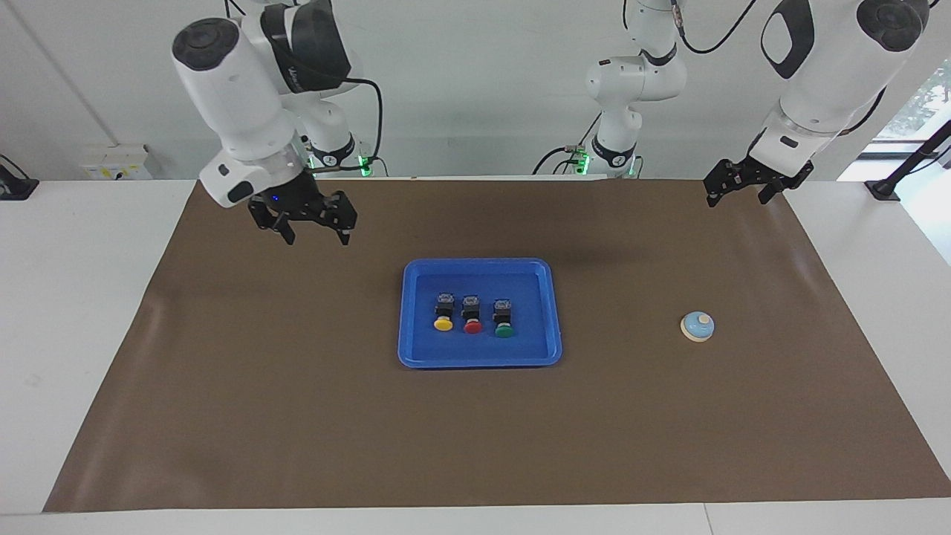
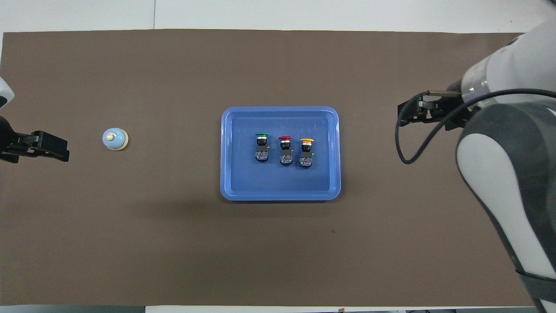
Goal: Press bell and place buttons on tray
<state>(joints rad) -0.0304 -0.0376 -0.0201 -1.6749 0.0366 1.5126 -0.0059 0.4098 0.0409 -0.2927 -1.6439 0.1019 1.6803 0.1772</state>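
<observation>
The blue tray (image 1: 416,349) (image 2: 330,191) lies mid-mat. On it lie three buttons side by side: yellow (image 1: 443,311) (image 2: 306,152), red (image 1: 472,313) (image 2: 285,150) and green (image 1: 503,317) (image 2: 261,147). The bell (image 1: 698,326) (image 2: 115,139) stands on the mat toward the left arm's end. My right gripper (image 1: 316,227) (image 2: 404,117) is open and empty, raised over the mat toward the right arm's end, away from the tray. My left gripper (image 1: 737,192) (image 2: 54,150) hangs raised over the mat's left-arm end, beside the bell, empty.
A brown mat (image 1: 297,416) (image 2: 173,243) covers most of the white table (image 1: 82,297).
</observation>
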